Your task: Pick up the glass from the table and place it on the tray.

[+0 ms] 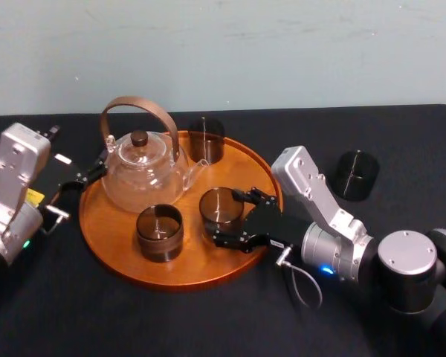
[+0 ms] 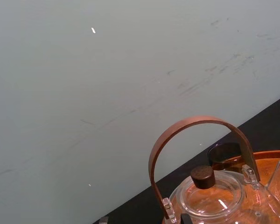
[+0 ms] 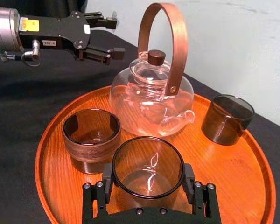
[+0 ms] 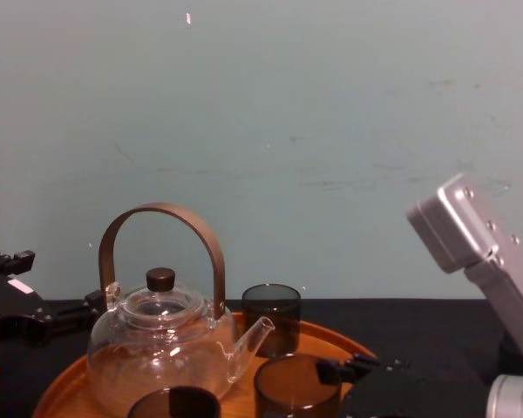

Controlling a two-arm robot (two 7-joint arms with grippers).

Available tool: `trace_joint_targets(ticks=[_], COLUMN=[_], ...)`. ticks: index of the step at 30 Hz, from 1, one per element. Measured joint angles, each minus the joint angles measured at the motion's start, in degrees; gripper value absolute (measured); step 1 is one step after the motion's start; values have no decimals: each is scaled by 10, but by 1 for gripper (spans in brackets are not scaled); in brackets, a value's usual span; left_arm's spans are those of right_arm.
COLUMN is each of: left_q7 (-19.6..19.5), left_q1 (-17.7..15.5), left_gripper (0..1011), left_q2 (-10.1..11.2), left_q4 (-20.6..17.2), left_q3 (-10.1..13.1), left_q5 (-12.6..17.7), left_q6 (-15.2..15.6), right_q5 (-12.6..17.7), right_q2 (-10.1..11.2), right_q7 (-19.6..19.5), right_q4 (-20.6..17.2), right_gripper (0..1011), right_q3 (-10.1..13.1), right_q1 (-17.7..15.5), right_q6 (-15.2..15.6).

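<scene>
Reaching low over tray (image 1: 108, 227), right tool (image 1: 232, 217) clasps glass (image 1: 221, 204) (left tool (image 3: 113, 36) parted beside teapot (image 1: 143, 175)).

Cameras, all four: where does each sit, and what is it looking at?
Head: up top, looking down at the tray; both arms show, left hand and right hand.
Chest: lower, looking across at the teapot; right arm shows.
Left wrist: aims over the teapot at the wall.
Right wrist: looks along its own hand, closed around a glass.
Shared: every view catches the teapot.
</scene>
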Motion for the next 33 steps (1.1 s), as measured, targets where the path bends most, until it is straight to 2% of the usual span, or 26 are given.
trace_joint_targets(ticks=[18,33], left_q7=[0,0], left_q1=[0,0], left_gripper=[1001,1001], left_q2=[0,0], left_q4=[0,0], left_q3=[0,0], left_q5=[0,0], left_q6=[0,0], right_q5=[-1,-1], right_q2=[-12,-13], right_q7=[7,5], right_q4=[31,32], right_gripper=[900,900], right_q3=[-8,-8], right_q1=[6,6], right_q6=[-9,-8])
